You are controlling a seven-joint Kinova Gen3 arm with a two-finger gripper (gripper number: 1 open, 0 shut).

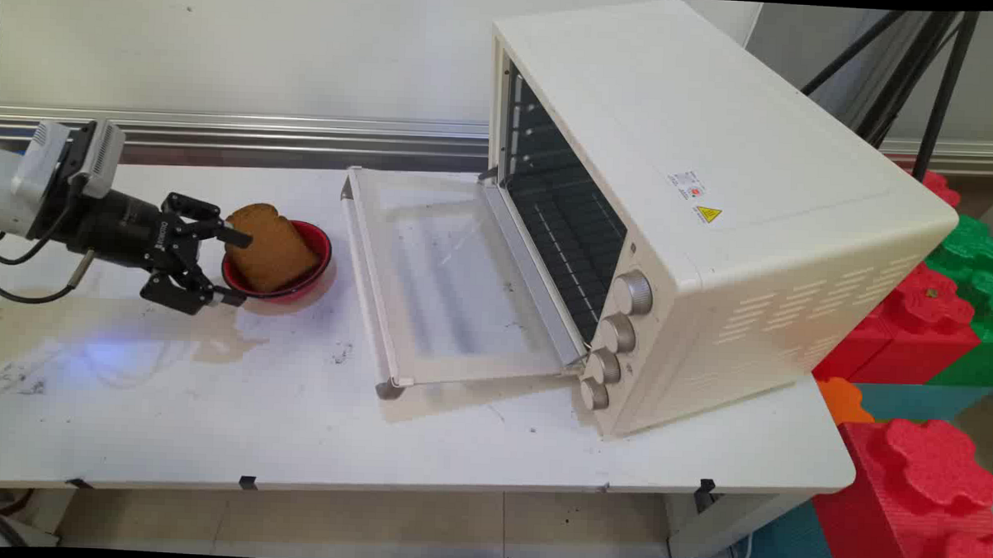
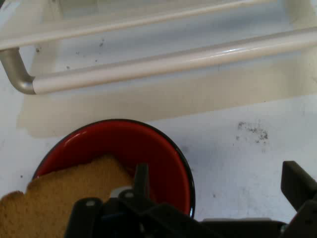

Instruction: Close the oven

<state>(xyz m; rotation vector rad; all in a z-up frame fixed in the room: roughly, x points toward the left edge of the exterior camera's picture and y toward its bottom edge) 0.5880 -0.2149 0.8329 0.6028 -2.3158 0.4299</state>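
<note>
A slice of brown toast leans upright in a small red bowl on the white table, left of the oven. My gripper reaches in from the left and stands open at the bowl's left side. In the hand view one finger is inside the bowl beside the toast, and the other finger is outside, over the table, so the jaws straddle the rim. Nothing is gripped.
A cream toaster oven stands at the right with its glass door folded down flat towards the bowl; the door handle lies just beyond the bowl. Red and green foam blocks and black tripod legs stand beyond the table's right end.
</note>
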